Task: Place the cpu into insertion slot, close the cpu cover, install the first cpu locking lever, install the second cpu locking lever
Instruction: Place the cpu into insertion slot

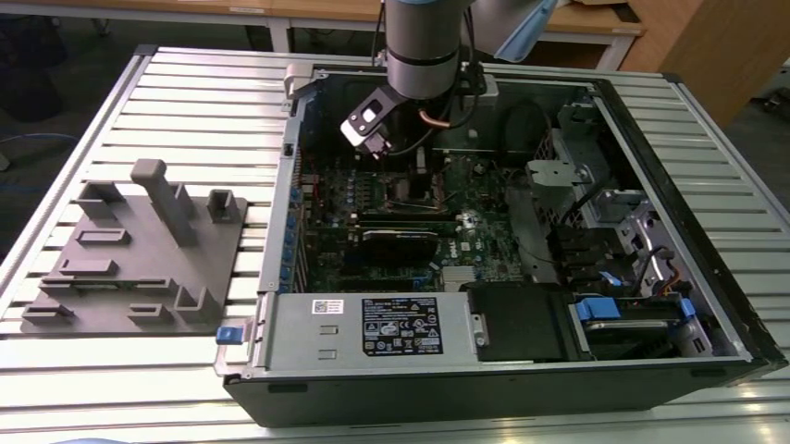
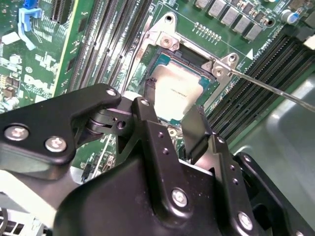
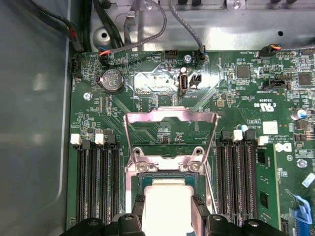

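While cover [image 3: 170,115] lies swung open off socket [image 3: 142,172], gripper [image 3: 167,202], near far wall of computer case [image 1: 494,393], clamps chip [image 3: 167,216] by two opposite edges, low over socket.

Arm [image 1: 426,46] steeply downward; gripper [image 3: 168,200] fingers [image 3: 139,202] tight on the cpu [image 3: 167,219] sides

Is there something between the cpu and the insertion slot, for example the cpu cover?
Nothing visible does. The cpu cover is swung open, clear of the insertion slot, and the cpu at the tool lies right over it.
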Robot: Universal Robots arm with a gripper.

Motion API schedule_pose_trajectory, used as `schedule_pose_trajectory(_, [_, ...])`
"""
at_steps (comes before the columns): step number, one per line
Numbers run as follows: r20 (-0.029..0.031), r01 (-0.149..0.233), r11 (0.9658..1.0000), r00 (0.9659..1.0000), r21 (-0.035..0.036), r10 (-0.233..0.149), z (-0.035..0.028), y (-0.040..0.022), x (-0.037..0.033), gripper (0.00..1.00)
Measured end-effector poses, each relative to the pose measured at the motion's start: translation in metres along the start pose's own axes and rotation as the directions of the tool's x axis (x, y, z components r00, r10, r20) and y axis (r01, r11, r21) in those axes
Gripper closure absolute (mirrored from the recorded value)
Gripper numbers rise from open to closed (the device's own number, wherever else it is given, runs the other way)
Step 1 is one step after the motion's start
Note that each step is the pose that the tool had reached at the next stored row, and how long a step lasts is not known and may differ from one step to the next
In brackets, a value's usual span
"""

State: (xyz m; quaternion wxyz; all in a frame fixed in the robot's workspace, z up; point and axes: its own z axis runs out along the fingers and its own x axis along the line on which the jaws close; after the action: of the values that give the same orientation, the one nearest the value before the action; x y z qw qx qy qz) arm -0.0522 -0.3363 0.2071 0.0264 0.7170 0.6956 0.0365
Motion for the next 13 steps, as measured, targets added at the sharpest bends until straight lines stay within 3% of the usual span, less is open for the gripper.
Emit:
schedule_pose_trajectory(7, [-0.0006, 0.000, 1.0000, 1.0000, 0.0000, 0.000, -0.0004, 0.0000, 0.0000, 0.51])
schedule_pose_trajectory(8, [-0.0006, 0.000, 1.0000, 1.0000, 0.0000, 0.000, -0.0004, 0.0000, 0.0000, 0.53])
schedule_pose_trajectory(10, [-0.0008, 0.000, 1.0000, 1.0000, 0.0000, 0.000, -0.0004, 0.0000, 0.0000, 0.65])
schedule_pose_trajectory(13, [-0.0010, 0.000, 1.0000, 1.0000, 0.0001, 0.000, -0.0004, 0.0000, 0.0000, 0.71])
